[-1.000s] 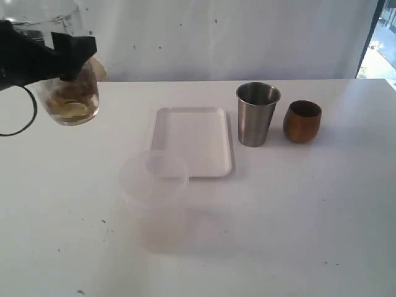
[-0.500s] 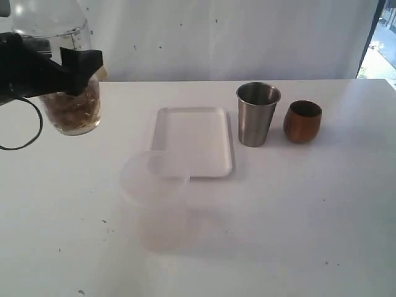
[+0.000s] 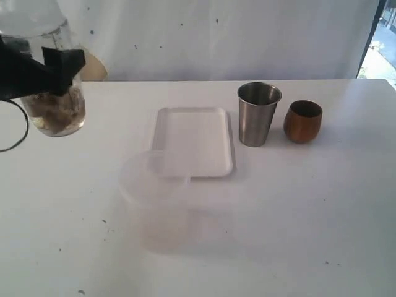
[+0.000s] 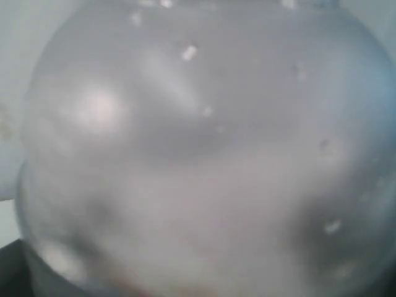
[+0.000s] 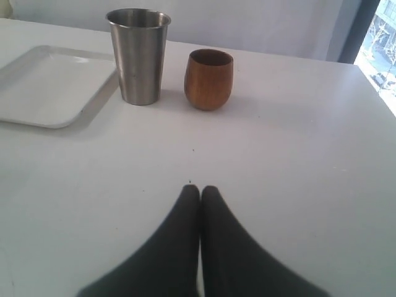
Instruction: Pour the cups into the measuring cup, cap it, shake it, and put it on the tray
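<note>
**Shaker aloft, tray waiting**

The left gripper [image 3: 43,71] clamps its wide-spread jaws around the capped measuring cup [image 3: 55,114], held in the air at ten o'clock from the tray [image 3: 192,139], probably for shaking. The right gripper [image 5: 200,193] idles with its jaws pressed together. The steel tumbler [image 3: 258,117] and brown cup [image 3: 302,122] stand at the tray's three o'clock.

We find the tray [image 3: 192,139] mid-table [image 3: 297,216], the steel cup [image 3: 258,114] just right of it, and the brown cup [image 3: 302,121] right of that. The tub [image 3: 154,198] stands before the tray's left corner. The measuring cup [image 3: 52,105] hangs far left.
</note>
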Controlling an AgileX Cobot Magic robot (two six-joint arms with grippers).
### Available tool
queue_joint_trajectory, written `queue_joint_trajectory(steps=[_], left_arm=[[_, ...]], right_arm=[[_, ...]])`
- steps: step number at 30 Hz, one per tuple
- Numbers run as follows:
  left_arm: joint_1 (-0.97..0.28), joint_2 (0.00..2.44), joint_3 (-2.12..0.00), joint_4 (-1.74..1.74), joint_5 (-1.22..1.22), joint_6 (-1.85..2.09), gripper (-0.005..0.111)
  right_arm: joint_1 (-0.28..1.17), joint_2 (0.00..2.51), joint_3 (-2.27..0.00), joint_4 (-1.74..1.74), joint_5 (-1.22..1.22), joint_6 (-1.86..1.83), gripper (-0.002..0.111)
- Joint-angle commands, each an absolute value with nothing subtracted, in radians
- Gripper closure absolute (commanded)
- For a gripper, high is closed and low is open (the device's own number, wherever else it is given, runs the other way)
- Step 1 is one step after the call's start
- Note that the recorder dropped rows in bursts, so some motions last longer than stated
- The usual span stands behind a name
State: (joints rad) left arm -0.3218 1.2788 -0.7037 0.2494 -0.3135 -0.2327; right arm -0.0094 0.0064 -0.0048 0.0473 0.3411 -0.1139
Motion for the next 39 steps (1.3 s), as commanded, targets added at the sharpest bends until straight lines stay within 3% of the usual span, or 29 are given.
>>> queue_joint_trajectory(steps=[1,4,8,11,15,19,22,23,25,26,39], left_arm=[[-0.302,1.284,-0.723,-0.033,-0.372,-0.171,0.107],[-0.373,1.265,-0.708,0.289,-0.358,-0.195,0.107],[-0.325,1.275,-0.709,0.0,-0.399,-0.201,0.107],[-0.389,1.264,-0.709,0.363,-0.389,-0.254,0.107],[-0.31,1.278,-0.71,0.0,-0.395,-0.217,0.107],[-0.381,1.265,-0.71,0.408,-0.37,-0.237,0.107],[-0.305,1.279,-0.711,0.035,-0.388,-0.187,0.107],[-0.306,1.279,-0.709,0.071,-0.386,-0.199,0.107],[-0.37,1.266,-0.698,0.573,-0.37,-0.204,0.107],[-0.375,1.268,-0.698,0.62,-0.373,-0.204,0.107],[-0.361,1.291,-0.638,0.721,-0.44,-0.081,0.107]], right_arm=[[-0.011,0.0,0.0,0.05,0.336,-0.1,0.108],[-0.011,0.0,0.0,0.05,0.336,-0.1,0.108],[-0.011,0.0,0.0,0.05,0.336,-0.1,0.108],[-0.011,0.0,0.0,0.05,0.336,-0.1,0.108],[-0.011,0.0,0.0,0.05,0.336,-0.1,0.108],[-0.011,0.0,0.0,0.05,0.336,-0.1,0.108],[-0.011,0.0,0.0,0.05,0.336,-0.1,0.108],[-0.011,0.0,0.0,0.05,0.336,-0.1,0.108],[-0.011,0.0,0.0,0.05,0.336,-0.1,0.108],[-0.011,0.0,0.0,0.05,0.336,-0.1,0.108],[-0.011,0.0,0.0,0.05,0.336,-0.1,0.108]])
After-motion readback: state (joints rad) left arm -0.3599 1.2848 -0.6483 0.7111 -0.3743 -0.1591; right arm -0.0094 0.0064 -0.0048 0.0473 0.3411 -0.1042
